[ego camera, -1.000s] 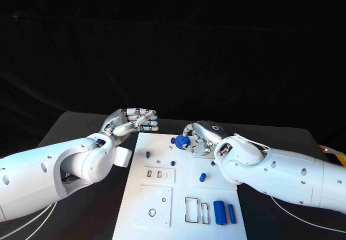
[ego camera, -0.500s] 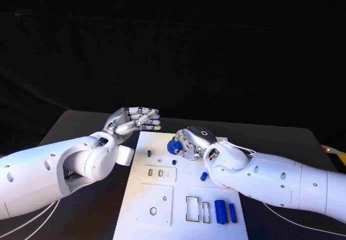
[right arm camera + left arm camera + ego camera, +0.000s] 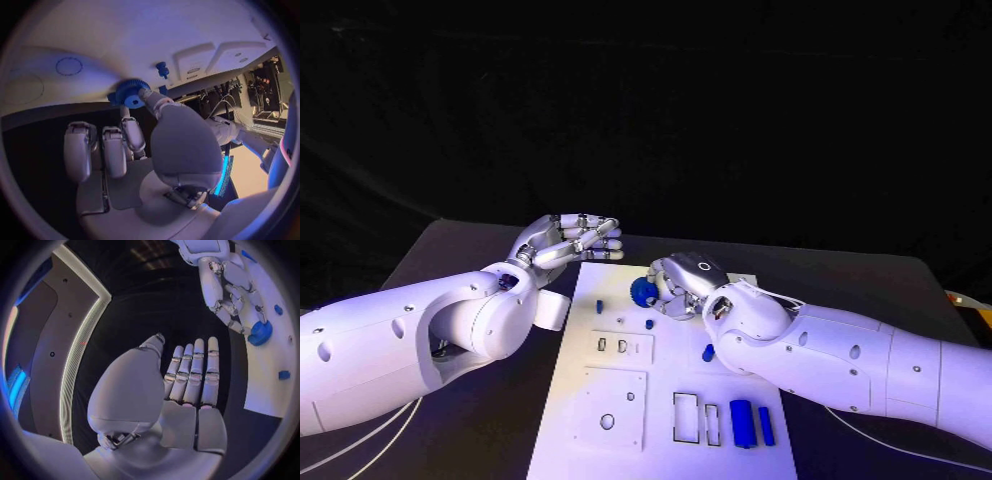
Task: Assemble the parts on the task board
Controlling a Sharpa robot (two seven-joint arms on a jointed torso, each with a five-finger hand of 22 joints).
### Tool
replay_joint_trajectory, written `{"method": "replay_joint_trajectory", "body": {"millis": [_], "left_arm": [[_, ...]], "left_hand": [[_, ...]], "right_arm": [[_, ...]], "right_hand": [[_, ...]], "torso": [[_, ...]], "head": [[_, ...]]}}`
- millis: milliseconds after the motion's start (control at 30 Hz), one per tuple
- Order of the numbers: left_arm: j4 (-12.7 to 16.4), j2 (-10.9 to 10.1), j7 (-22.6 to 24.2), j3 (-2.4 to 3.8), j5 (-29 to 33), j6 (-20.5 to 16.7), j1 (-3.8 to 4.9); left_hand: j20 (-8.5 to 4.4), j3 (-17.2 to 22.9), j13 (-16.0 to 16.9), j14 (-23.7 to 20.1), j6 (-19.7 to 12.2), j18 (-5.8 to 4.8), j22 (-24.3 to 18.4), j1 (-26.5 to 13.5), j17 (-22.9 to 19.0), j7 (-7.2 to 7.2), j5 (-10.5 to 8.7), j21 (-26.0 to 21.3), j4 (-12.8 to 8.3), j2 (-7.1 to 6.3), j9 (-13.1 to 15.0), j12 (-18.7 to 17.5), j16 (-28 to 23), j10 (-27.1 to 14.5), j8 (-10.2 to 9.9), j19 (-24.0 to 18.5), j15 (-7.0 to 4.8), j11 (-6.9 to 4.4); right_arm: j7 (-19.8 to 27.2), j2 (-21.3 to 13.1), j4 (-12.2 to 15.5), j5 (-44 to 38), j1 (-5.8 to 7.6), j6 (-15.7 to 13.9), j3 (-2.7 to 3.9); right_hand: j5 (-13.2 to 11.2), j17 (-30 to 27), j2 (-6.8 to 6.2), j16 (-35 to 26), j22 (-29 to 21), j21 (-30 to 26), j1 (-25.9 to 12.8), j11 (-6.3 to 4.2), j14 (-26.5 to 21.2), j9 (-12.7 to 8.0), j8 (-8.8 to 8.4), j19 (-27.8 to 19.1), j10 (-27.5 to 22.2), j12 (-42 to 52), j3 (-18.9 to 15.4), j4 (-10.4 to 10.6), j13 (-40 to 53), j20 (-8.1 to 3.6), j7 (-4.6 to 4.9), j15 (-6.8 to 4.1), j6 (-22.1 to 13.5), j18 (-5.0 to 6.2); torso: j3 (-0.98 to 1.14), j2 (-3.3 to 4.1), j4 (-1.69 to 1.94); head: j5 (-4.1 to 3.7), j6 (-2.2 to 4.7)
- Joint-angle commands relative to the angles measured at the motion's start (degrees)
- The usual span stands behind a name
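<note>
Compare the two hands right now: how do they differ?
The right hand pinches a blue gear-like part over the task board; the left hand holds nothing. The right hand is above the board's far end; the left hand hovers just off its far left corner, over the black table. Both are silver, on white arms.

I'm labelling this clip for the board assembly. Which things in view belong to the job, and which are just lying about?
Belonging to the job:
task board
blue gear, held by the right hand
two blue cylinders near the board's front edge
small blue pegs on the board

Just there:
left hand, holding nothing
black table
</note>
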Motion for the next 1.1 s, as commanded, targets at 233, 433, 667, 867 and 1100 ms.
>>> {"method": "replay_joint_trajectory", "body": {"millis": [233,433,667,867,1100], "left_arm": [[0.1,0.2,0.1,0.05,0.1,1.2,0.08],[0.1,0.2,0.0,0.05,0.1,1.2,0.08],[0.1,0.1,-0.2,0.05,0.1,1.3,0.09],[0.1,0.1,-0.2,0.05,0.1,1.3,0.09],[0.2,0.0,-0.3,0.05,0.1,1.3,0.09]], "left_hand": [[-0.01,0.2,0.0,-0.2,-0.4,0.76,0.0,-0.4,0.1,0.71,-0.27,0.2,-0.1,0.12,0.1,-0.2,0.0,0.2,0.0,0.3,0.09,0.31],[-0.01,0.2,0.0,-0.2,-0.4,0.76,0.0,-0.4,0.1,0.71,-0.27,0.2,-0.1,0.12,0.1,-0.2,0.0,0.2,0.0,0.3,0.09,0.31],[0.0,0.2,0.0,-0.3,-0.4,0.76,-0.1,-0.3,0.1,0.71,-0.28,0.2,0.0,0.09,0.1,-0.2,0.0,0.3,0.0,0.3,0.09,0.31],[0.0,0.2,0.0,-0.3,-0.4,0.75,-0.1,-0.3,0.1,0.69,-0.28,0.2,-0.1,0.07,0.1,-0.3,0.0,0.3,0.0,0.3,0.1,0.31],[0.0,0.2,0.0,-0.4,-0.4,0.75,-0.1,-0.3,0.1,0.7,-0.28,0.2,-0.1,0.06,0.1,-0.3,0.0,0.3,0.0,0.3,0.11,0.32]], "right_arm": [[-0.1,1.0,-0.7,-1.1,-0.23,-0.2,-0.07],[0.4,1.3,-1.0,-0.4,-0.25,0.0,-0.07],[0.8,1.3,-1.1,0.5,-0.26,1.0,-0.07],[1.2,1.2,-1.3,1.7,-0.26,2.6,-0.07],[1.2,1.0,-1.4,3.0,-0.25,5.6,-0.07]], "right_hand": [[-1.5,8.4,-0.83,0.0,4.5,-0.6,-1.5,0.93,4.6,0.3,-2.41,-0.5,-0.7,-0.8,0.7,0.4,-0.5,0.55,-0.09,0.24,-1.1,-0.77],[-0.6,8.1,-1.24,0.0,4.4,-0.8,-3.2,1.51,4.6,0.1,-4.26,-0.7,-1.3,-1.3,0.2,1.5,-0.9,1.09,0.47,0.79,-2.6,-0.7],[0.3,8.1,-1.82,-0.1,4.3,-1.0,-5.0,1.68,4.5,0.3,-5.25,-0.8,-1.7,-1.6,-1.0,2.7,-1.2,1.33,0.6,0.96,-2.9,-0.63],[1.5,8.1,-1.42,0.0,4.3,-1.2,-7.9,1.94,4.5,0.7,-6.51,-0.9,-1.9,-1.7,-3.9,5.7,-1.2,1.58,0.82,1.2,-3.4,-0.6],[2.3,8.7,-0.24,0.1,4.9,-0.9,-10.4,1.97,4.7,1.1,-7.14,-0.4,-1.2,-0.6,-6.0,8.9,-0.2,1.63,0.8,1.24,-3.0,-0.73]], "torso": [[0.0,-0.03,-0.01],[-0.03,-0.06,-0.03],[-0.01,-0.04,-0.08],[0.03,-0.06,-0.07],[0.05,-0.04,-0.12]], "head": [[-0.03,0.0],[0.1,0.12],[0.1,0.13],[0.07,0.08],[0.06,-0.03]]}}
